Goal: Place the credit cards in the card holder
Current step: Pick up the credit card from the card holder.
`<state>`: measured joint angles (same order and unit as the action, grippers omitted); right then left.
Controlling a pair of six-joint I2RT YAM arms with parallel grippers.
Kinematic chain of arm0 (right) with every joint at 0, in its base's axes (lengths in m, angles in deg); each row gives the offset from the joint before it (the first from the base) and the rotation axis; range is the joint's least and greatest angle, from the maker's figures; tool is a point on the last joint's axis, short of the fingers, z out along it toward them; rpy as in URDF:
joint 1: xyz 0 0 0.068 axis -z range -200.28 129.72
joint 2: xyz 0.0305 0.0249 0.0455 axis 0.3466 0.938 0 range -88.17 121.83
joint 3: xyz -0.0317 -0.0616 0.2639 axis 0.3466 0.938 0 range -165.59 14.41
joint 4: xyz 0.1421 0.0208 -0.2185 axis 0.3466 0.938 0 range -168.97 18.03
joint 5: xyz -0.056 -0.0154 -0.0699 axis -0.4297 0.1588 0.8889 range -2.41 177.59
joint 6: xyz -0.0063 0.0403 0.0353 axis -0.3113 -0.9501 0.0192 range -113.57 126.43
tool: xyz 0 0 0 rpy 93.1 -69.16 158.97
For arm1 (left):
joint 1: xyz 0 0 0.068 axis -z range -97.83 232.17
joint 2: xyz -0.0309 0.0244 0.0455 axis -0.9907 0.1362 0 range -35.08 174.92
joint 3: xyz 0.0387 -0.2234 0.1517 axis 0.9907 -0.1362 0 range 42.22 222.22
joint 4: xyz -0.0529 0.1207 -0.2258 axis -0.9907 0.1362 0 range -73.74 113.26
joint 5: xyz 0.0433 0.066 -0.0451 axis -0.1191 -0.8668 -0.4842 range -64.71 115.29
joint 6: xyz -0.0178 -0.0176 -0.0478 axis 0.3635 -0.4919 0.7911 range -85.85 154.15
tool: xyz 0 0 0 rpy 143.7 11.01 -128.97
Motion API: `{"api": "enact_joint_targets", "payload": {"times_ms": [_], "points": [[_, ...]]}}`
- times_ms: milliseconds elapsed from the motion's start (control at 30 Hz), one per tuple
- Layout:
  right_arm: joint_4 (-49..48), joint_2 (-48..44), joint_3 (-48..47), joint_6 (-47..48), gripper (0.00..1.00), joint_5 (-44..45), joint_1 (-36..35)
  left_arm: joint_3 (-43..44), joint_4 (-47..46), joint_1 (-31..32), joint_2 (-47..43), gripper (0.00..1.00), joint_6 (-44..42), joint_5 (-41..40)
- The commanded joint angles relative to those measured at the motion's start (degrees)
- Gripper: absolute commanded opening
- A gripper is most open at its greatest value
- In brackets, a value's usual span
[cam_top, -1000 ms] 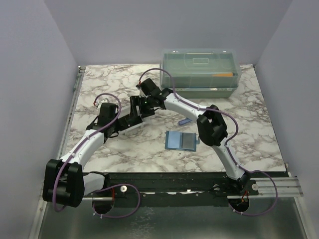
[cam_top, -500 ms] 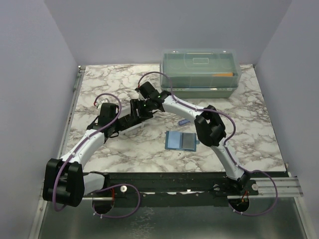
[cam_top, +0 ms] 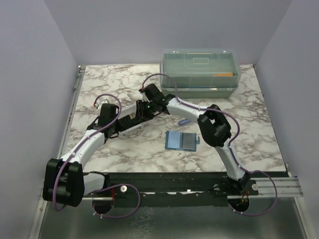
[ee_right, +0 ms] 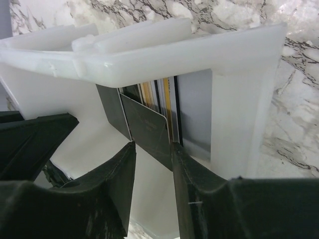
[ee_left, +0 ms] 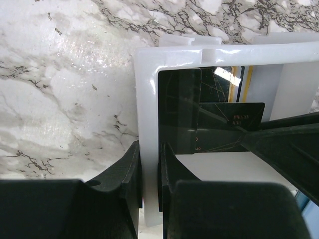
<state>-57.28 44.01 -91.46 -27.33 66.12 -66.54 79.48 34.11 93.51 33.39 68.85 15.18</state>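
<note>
Dark glossy credit cards (ee_right: 147, 132) stand on edge in a slot of a white tray (ee_right: 149, 50). One black card with rounded corners leans out between the fingers of the right gripper (ee_right: 153, 147). Those fingers sit close on either side of it with a gap between them, and I cannot tell whether they actually press the card. Behind it are thin edges of more cards, some yellow and some pale. The left gripper (ee_left: 148, 149) is clamped on the tray's smooth, thick side wall, one finger inside and one outside. The tray is shiny moulded plastic with square corners. The card holder (cam_top: 181, 141), teal-blue and oblong, lies flat and opened near the middle of the table (cam_top: 249, 129). It is well apart from both grippers, nearer the arms' side of the table than the tray is. A translucent greenish lidded box (cam_top: 200, 69) stands at the far edge. The tabletop is white marble-patterned with grey-brown veins, enclosed by plain lavender walls (cam_top: 30, 74).
</note>
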Motion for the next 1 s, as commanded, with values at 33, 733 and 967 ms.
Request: {"api": "enact_joint_targets", "payload": {"times_ms": [33,733,967], "points": [[-4.9,-2.9,0.8,-0.9,0.34,-2.9,0.2,-0.6,-0.5,-0.1,-0.9,0.0,-0.4,-2.6],[-0.4,-0.7,-2.2,1.5,0.51,3.0,0.5,-0.4,0.1,0.4,-0.4,0.0,-0.1,-2.5],[-0.5,2.6,-3.9,1.6,0.53,-0.6,0.5,-0.5,0.2,0.4,-0.3,0.0,0.3,-2.1]]}}
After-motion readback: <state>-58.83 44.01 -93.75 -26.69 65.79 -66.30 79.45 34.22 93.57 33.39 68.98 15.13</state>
